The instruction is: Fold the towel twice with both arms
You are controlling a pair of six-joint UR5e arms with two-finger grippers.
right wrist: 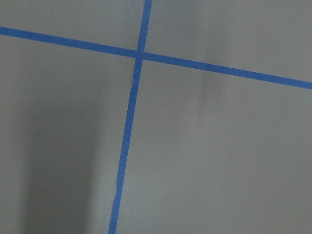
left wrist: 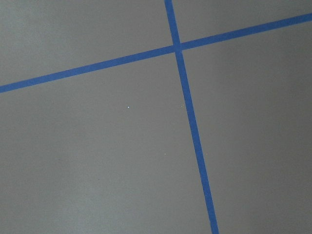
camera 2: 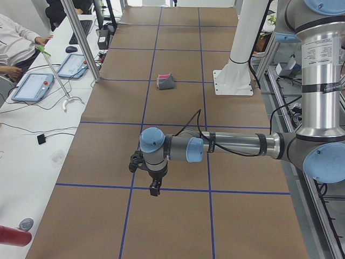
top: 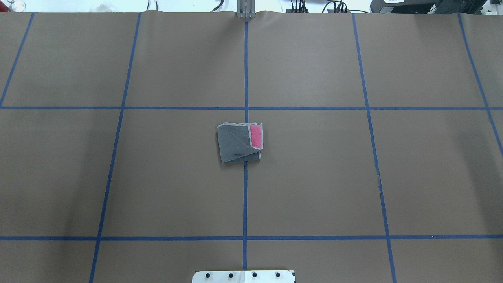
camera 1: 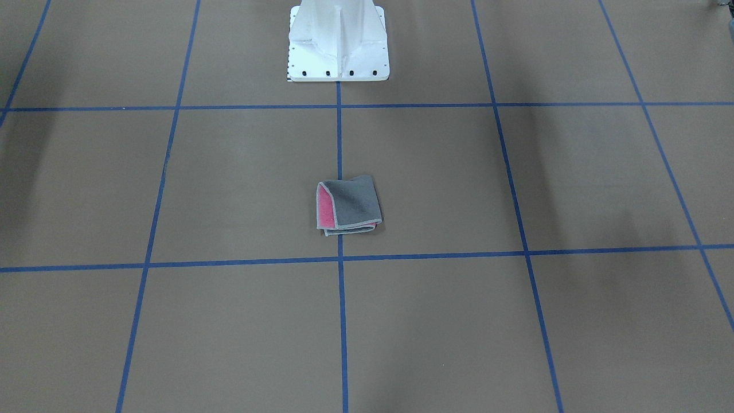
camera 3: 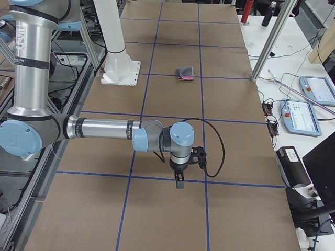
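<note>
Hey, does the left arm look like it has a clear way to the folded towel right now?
Probably yes. The left arm hangs over bare table well away from the towel, with nothing standing between them.

A folded towel [top: 235, 143] lies mid-counter [top: 314, 177] across a blue tape line [top: 245, 196], in front of the white pedestal base [camera 1: 338, 40].

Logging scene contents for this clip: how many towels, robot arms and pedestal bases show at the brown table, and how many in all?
Towel: 1
Robot arms: 2 (left arm, right arm)
White pedestal base: 1
Total: 4
</note>
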